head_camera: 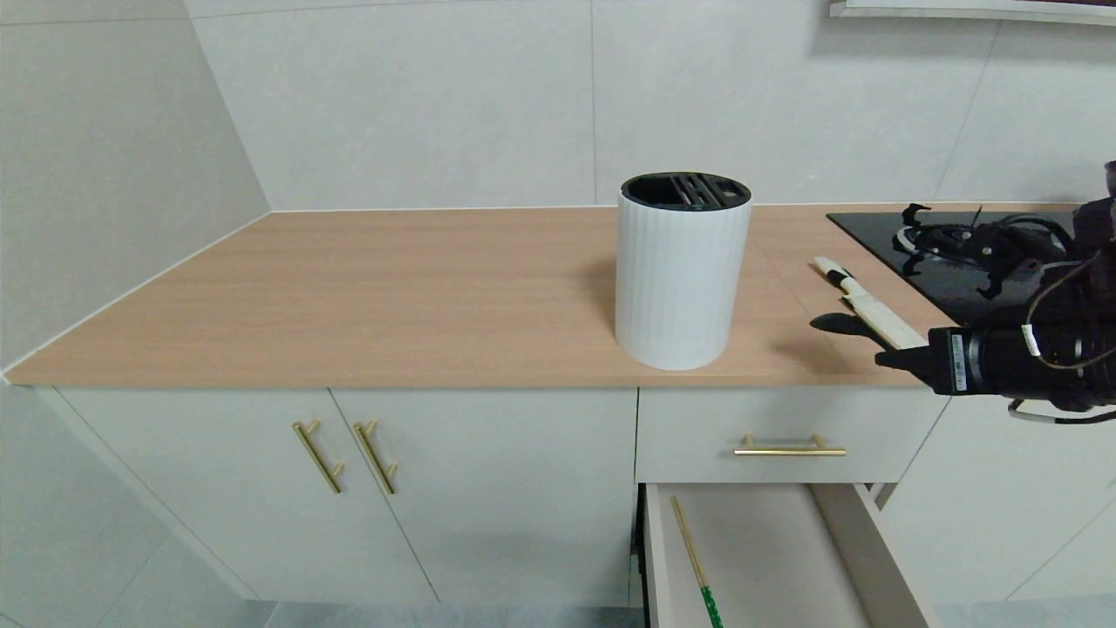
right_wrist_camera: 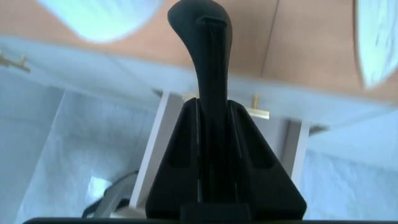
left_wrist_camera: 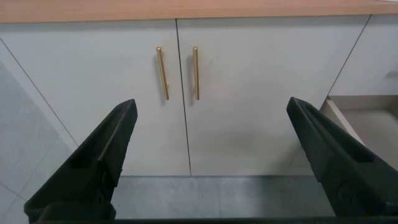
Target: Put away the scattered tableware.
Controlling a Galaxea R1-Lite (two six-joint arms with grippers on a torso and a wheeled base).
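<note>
A white ribbed holder (head_camera: 683, 279) with a black slotted top stands on the wooden counter (head_camera: 392, 296). To its right a white knife (head_camera: 863, 301) lies flat near the counter's front edge. My right gripper (head_camera: 898, 358) hovers at that front edge beside the knife, shut on a black utensil handle (head_camera: 839, 324) that sticks out toward the holder. The right wrist view looks along that black handle (right_wrist_camera: 202, 56), clamped in my right gripper (right_wrist_camera: 211, 118). Low in front of the cabinet doors (left_wrist_camera: 186, 93), my left gripper (left_wrist_camera: 211, 109) is open and holds nothing.
Below the counter a drawer (head_camera: 837, 558) is pulled out, with a pair of green-tipped chopsticks (head_camera: 693, 558) inside. A black stove top (head_camera: 950, 249) sits at the counter's right end. The left half of the counter is bare, and tiled walls close the back and left.
</note>
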